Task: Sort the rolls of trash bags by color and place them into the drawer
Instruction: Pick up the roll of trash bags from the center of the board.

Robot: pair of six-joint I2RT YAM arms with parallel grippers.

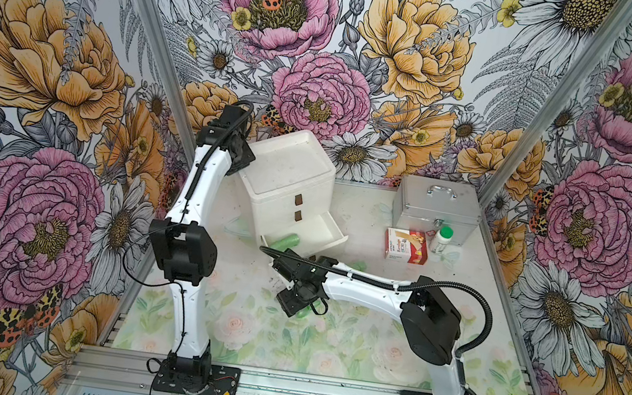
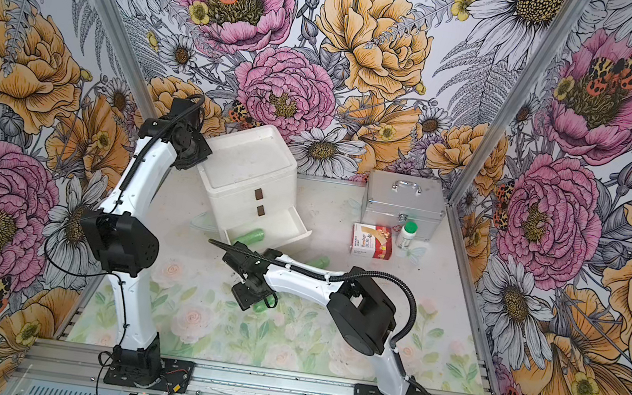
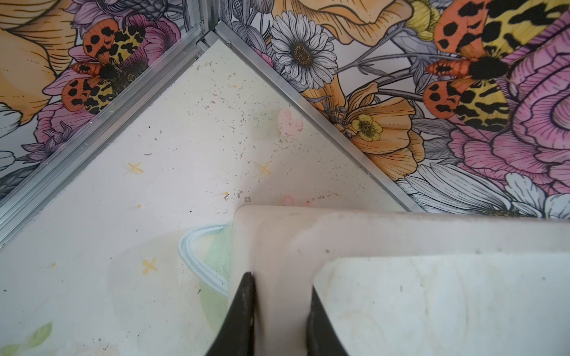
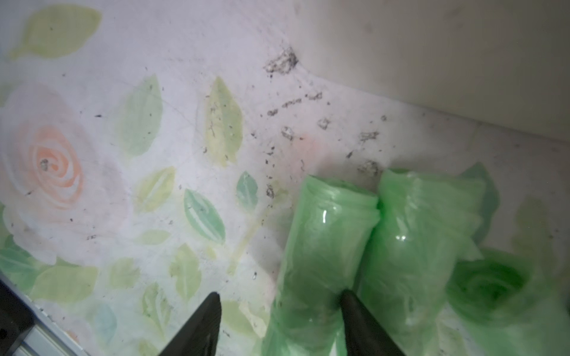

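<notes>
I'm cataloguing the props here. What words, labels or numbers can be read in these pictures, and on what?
"Bandage": on the red and white box, in both top views; its smaller print is too blurred to read.
On the white bottle, the label is too small to read.
On the silver case and the drawer unit, no text shows.

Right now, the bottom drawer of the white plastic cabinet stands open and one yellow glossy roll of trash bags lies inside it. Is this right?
Only the colour is wrong: the glossy plastic roll inside the open bottom drawer of the white plastic cabinet is light green, not yellow, as both top views show.
</notes>
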